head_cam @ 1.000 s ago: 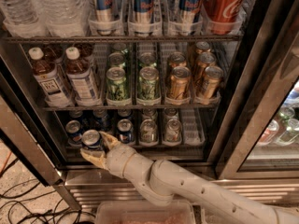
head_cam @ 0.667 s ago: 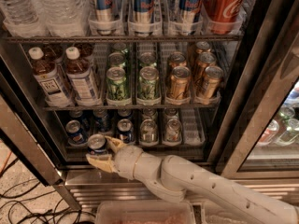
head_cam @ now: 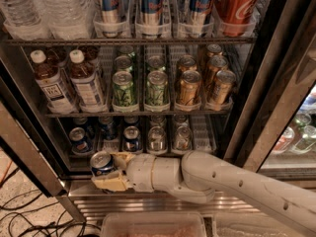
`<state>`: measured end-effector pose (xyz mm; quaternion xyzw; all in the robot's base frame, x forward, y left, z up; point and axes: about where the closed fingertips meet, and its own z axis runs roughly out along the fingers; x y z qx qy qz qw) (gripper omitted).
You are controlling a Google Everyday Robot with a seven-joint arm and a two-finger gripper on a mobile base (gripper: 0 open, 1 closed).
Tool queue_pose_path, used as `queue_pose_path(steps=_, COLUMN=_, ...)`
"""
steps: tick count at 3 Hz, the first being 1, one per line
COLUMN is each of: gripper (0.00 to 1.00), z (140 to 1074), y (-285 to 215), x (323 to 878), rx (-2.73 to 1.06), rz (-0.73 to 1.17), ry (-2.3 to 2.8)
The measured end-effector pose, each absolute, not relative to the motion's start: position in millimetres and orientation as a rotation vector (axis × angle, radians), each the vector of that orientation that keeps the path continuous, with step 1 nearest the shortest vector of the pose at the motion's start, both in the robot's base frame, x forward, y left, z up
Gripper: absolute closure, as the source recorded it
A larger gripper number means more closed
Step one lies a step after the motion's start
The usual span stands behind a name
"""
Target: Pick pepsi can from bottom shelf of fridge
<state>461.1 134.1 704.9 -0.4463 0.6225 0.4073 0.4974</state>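
My gripper (head_cam: 109,171) is low in front of the open fridge (head_cam: 256,107), at the front left of the bottom shelf (head_cam: 201,132). Its tan fingers (head_cam: 112,183) are shut on a pepsi can (head_cam: 102,163), dark blue with a silver top, which tilts slightly and sits just outside the shelf's front edge. More pepsi cans stand in the shelf's left lanes (head_cam: 79,140) (head_cam: 132,138). Plain silver cans (head_cam: 157,138) stand in the middle lanes.
The rack above holds tea bottles (head_cam: 86,83), green cans (head_cam: 123,89) and gold cans (head_cam: 189,87). The top rack holds water bottles, tall blue cans and a red cola can (head_cam: 237,4). The steel door frame (head_cam: 29,157) slants at the left. Cables lie on the floor (head_cam: 19,206). A clear bin (head_cam: 153,225) sits below.
The pepsi can in the gripper has come forward and slightly up out of its lane, past the shelf's front edge. The arm has drawn back slightly to the right.
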Motion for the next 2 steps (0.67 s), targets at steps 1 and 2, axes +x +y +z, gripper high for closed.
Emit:
queue_pose_path(steps=1, gripper=1.0, z=732.9, y=134.0, x=439.9, rx=-1.177, rz=1.033, ry=1.51)
queue_pose_path(steps=2, gripper=1.0, z=770.9, y=131.0, x=428.5, rx=-1.235, rz=1.051, ry=1.5)
